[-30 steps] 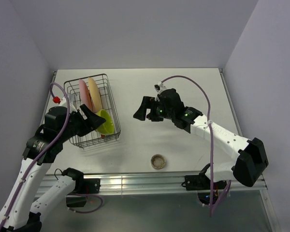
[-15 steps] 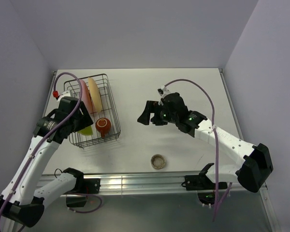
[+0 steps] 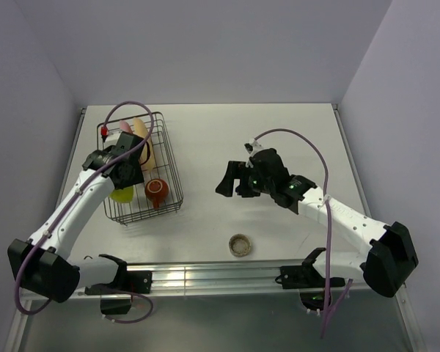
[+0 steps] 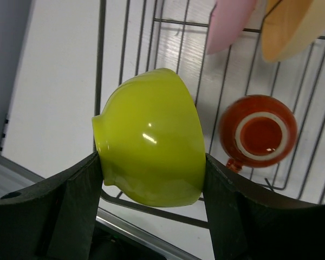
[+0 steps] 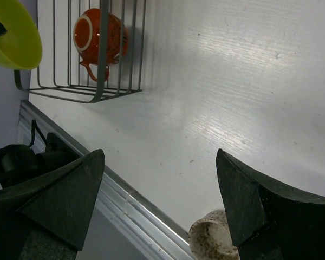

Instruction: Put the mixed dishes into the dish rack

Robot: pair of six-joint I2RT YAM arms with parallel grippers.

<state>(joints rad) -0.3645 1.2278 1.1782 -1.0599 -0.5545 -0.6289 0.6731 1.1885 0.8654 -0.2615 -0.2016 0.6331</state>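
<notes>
My left gripper (image 4: 151,162) is shut on the lime-green bowl (image 4: 149,138), gripping its sides, with the bowl tipped on its side over the near-left corner of the dish rack (image 4: 151,208). From above, the bowl (image 3: 122,194) pokes out under that gripper (image 3: 125,176). In the black wire rack (image 3: 172,165) lie the red-orange mug (image 3: 155,190), bottom up in the left wrist view (image 4: 258,131), and the pink plate (image 4: 230,21) and yellow-orange plate (image 4: 292,27) on edge. The speckled grey-beige cup (image 3: 240,245) stands on the table. My right gripper (image 3: 227,180) hangs open and empty (image 5: 160,157) above the table, the cup (image 5: 214,238) just below it in the right wrist view.
The metal rail (image 3: 205,275) runs along the table's near edge, close to the cup. White walls enclose the table on three sides. The purple cable (image 3: 132,106) of my left arm loops over the rack's far left corner.
My left arm swung the bowl from the rack's near right side to its near left corner, uncovering the mug. My right gripper drifted slightly right and nearer, still open.
</notes>
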